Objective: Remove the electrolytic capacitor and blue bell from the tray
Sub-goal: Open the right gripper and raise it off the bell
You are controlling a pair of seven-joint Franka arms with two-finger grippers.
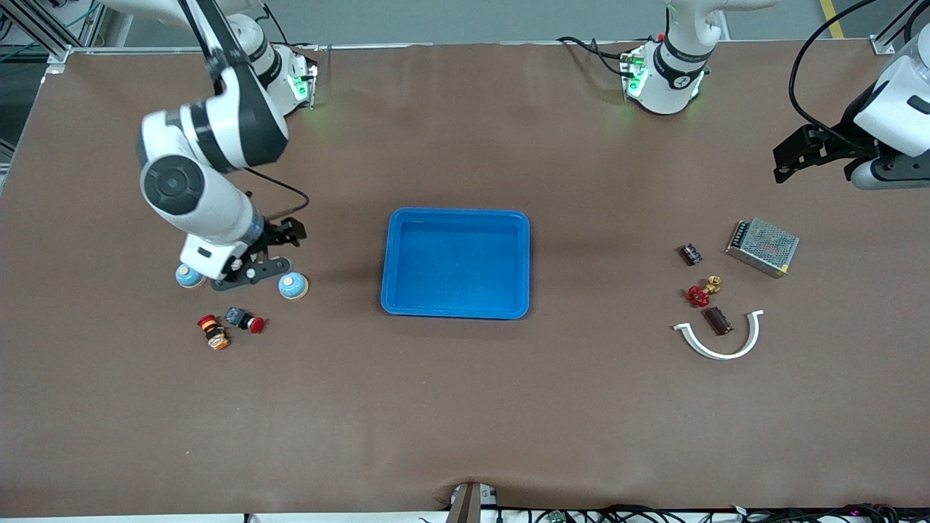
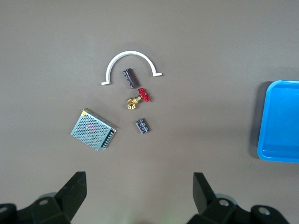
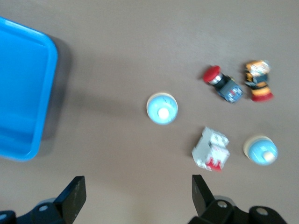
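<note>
Jaws apart on both: right gripper point(image 1: 251, 265) over blue bells point(image 1: 293, 286), left gripper point(image 1: 788, 161) over bench end. Shallow bright-blue plastic tray point(image 1: 456, 309) is emptied; only retraction is needed.

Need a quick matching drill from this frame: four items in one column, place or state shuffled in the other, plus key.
Items
1. tray
2. white curved clip
3. metal mesh box
4. right end effector

Descriptions
A. open, high over two blue bells
B. nothing inside, mid-table
C. curves around a dark capacitor
D. toward the left arm's end, farther from the front camera than the red valve

Pairs: 1-B, 2-C, 3-D, 4-A
</note>
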